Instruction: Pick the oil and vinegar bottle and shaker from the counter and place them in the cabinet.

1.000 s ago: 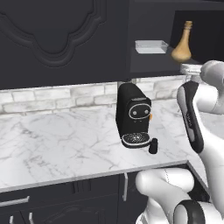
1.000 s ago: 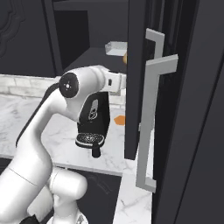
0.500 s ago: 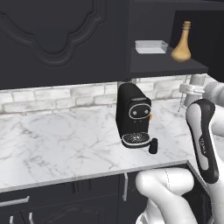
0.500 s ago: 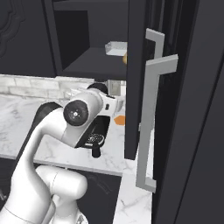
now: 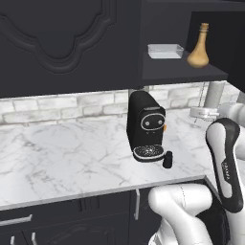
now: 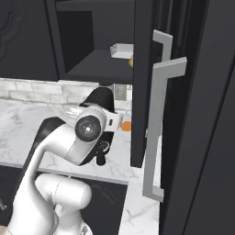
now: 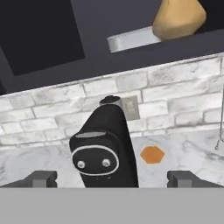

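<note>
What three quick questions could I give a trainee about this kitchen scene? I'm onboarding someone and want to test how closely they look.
1. True or false: the oil and vinegar bottle already stands on the shelf of the cabinet.
2. Where is the shaker? A) on the shelf beside the bottle B) on the counter just in front of the coffee machine C) between the gripper's fingers
3. Fill in: the gripper is ____, with nothing between its fingers.

Key: 1 true; 2 B; 3 open.
</note>
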Robot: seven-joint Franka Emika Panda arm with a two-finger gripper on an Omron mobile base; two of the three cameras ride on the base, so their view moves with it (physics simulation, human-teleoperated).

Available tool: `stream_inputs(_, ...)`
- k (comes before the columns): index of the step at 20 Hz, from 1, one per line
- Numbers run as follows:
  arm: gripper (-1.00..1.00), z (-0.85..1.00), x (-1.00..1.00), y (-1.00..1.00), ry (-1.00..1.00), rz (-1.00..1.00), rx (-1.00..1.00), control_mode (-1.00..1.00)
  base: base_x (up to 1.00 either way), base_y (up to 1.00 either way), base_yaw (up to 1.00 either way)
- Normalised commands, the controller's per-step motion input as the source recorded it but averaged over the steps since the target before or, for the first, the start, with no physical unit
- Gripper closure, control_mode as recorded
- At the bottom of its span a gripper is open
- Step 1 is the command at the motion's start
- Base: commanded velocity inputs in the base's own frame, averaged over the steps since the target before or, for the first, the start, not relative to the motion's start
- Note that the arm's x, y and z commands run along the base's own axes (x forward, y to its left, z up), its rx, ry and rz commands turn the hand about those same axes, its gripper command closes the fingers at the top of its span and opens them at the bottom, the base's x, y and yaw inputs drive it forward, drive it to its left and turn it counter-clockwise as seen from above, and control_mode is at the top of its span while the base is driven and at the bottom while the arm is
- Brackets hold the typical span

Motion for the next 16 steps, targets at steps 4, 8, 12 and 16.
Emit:
stream_inputs(4,-1.00,-0.59,0.00,0.20,0.13,0.14,0.00,-1.00,0.00,0.00,0.00)
stream_inputs(8,-1.00,-0.65,0.00,0.13,0.15,0.14,0.00,-1.00,0.00,0.00,0.00)
stream_inputs(12,-1.00,-0.56,0.00,0.08,0.15,0.13,0.00,-1.00,0.00,0.00,0.00)
stream_inputs(16,-1.00,-0.48,0.00,0.11,0.16,0.11,-0.01,-1.00,0.00,0.00,0.00)
